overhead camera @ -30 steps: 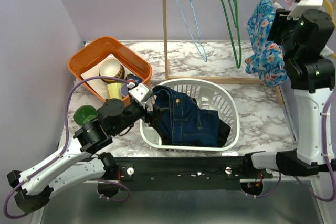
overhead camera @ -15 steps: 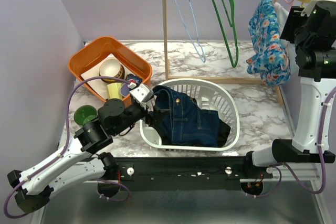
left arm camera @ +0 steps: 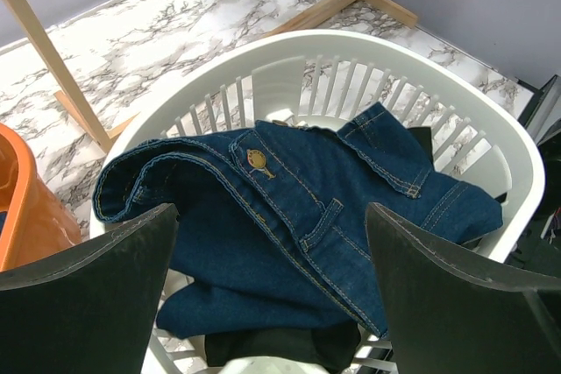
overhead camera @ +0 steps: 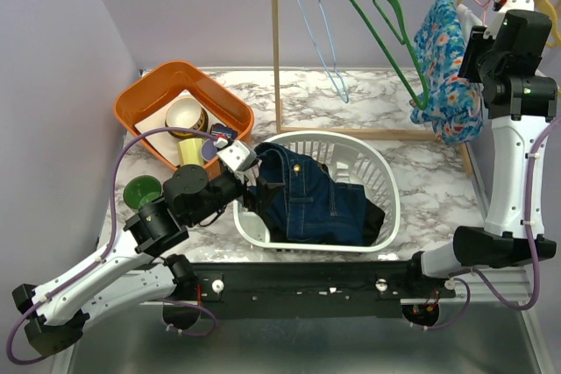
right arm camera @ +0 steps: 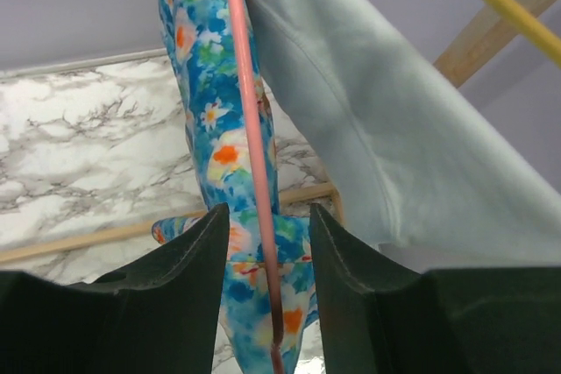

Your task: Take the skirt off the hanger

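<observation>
As your right gripper (right arm camera: 267, 216) stands half-open around the hanger (right arm camera: 245, 85), nothing is gripped yet; next, probably, close it and draw the skirt (right arm camera: 197, 67) off.

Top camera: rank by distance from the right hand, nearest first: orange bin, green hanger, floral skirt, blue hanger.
1. floral skirt, at the right hand.
2. green hanger, just left.
3. blue hanger, further left.
4. orange bin, table's far left.
</observation>
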